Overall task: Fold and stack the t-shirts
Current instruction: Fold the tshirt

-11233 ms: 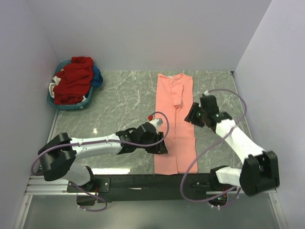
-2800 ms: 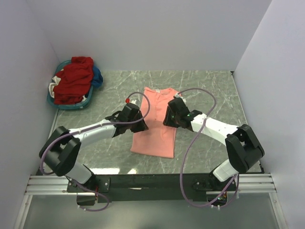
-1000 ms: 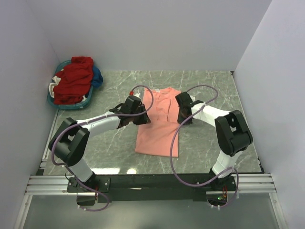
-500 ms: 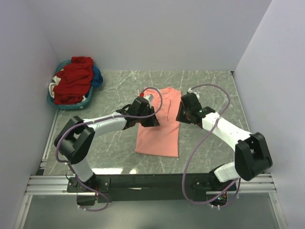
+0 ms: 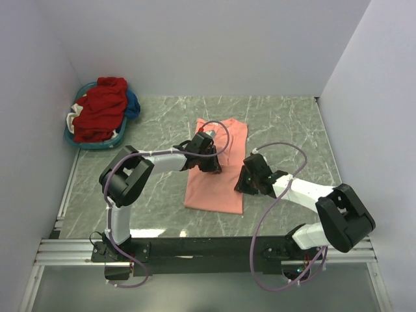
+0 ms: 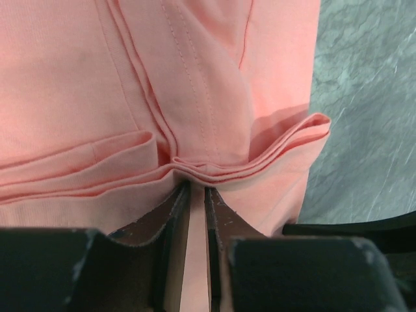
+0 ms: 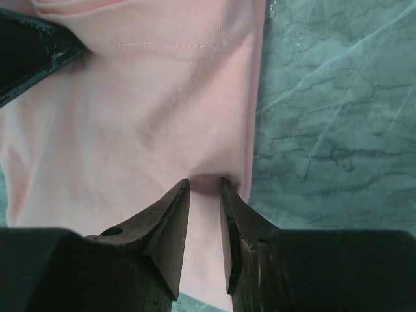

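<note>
Your salmon-pink t-shirt (image 5: 218,188) lies folded well right of the teal basket (image 5: 97,144), your left gripper (image 6: 197,188) clamped on its layered folds, your right gripper (image 7: 205,182) open at its edge farthest from that basket.

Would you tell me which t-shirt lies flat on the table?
The salmon-pink t-shirt; the dark red shirt and blue shirt sit bunched in the teal basket.

Both arms reach forward and inward, wrists low; left gripper (image 6: 194,188) pinches the pink shirt (image 5: 218,185), right gripper (image 7: 203,183) jaws narrowly apart
</note>
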`<control>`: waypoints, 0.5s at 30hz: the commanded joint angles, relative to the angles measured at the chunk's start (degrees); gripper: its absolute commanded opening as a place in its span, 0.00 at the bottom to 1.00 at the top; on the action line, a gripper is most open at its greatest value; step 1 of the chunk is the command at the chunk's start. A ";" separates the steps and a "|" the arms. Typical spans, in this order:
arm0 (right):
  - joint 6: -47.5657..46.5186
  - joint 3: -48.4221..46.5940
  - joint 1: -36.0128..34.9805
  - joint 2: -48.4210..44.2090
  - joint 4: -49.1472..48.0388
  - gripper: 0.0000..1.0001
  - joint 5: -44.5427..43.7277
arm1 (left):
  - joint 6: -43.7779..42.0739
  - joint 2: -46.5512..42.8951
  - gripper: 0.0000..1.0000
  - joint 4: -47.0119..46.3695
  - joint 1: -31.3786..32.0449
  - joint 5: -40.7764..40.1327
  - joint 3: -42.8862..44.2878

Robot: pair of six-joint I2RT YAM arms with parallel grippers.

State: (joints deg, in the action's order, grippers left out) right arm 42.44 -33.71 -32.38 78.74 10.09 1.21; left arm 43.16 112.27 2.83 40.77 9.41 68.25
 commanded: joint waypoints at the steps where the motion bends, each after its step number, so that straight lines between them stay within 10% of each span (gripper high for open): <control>1: 2.12 4.27 -0.66 -0.87 -3.05 0.33 1.25 | -0.35 0.76 0.21 -0.28 -0.70 -1.76 2.24; 15: -1.12 -1.26 -0.58 -10.53 7.83 0.33 -3.50 | -2.29 -8.80 0.25 3.14 -2.45 -2.11 2.68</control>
State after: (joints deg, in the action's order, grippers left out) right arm 42.87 -31.33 -32.49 70.96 13.61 0.16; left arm 42.50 109.95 5.56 39.92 8.71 68.75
